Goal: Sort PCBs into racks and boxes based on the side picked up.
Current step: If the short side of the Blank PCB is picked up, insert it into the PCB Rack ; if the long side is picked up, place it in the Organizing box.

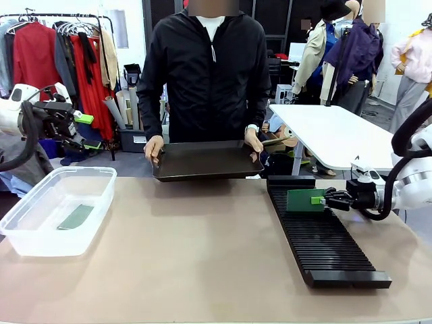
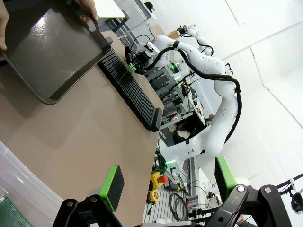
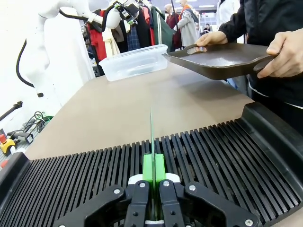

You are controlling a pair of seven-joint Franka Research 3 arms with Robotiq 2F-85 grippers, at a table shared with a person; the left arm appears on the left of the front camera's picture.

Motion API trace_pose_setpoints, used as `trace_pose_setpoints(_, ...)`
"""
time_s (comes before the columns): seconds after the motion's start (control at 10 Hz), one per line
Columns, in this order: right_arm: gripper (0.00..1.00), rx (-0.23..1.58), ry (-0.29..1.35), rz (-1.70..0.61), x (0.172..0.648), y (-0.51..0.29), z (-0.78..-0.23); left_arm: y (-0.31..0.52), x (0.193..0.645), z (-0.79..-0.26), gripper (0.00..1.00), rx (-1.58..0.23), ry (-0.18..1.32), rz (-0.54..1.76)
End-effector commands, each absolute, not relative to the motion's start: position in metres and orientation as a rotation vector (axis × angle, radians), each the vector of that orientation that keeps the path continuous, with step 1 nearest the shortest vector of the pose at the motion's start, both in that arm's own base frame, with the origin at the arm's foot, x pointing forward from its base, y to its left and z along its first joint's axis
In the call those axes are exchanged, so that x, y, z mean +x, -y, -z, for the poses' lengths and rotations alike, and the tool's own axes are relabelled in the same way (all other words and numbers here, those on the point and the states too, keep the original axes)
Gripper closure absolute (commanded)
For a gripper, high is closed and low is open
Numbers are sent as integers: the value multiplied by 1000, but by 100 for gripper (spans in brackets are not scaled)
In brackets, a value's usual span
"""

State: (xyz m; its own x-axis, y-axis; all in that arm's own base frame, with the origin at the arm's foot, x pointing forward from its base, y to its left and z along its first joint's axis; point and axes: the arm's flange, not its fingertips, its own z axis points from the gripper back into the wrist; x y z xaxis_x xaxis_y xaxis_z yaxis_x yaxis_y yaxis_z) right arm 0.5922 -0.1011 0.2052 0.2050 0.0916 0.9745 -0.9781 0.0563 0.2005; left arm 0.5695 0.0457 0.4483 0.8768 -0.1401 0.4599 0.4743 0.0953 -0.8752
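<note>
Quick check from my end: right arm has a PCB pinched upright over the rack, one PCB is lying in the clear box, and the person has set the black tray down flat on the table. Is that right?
Not quite. The black tray is not set down: the front view shows the person holding it by both ends, tilted, above the table's far edge. The rest stands: the right gripper pinches a PCB upright over the rack, and one PCB lies in the clear box.

A robotics lab set up like a clothing shop: garment rack (image 1: 67,47), white tables (image 1: 331,135), cabling.
</note>
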Motion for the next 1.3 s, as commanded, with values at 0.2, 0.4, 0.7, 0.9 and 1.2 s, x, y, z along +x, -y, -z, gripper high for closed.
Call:
trace_pose_setpoints(0.2,80,1183,1012,-1080,594,106,-200,-46,569,-449,0,-1400,282,470)
trace_pose_setpoints(0.4,45,1182,1018,-1080,595,105,-207,-46,569,-449,0,-1400,282,470)
trace_pose_setpoints(0.7,0,1187,1019,-1072,596,107,-211,-46,569,-449,0,-1400,282,470)
trace_pose_setpoints(0.9,0,1198,1011,-1048,597,109,-221,-46,569,-449,0,-1400,282,470)
trace_pose_setpoints(1.2,0,1210,981,-1010,598,110,-228,-46,569,-449,0,-1400,282,470)
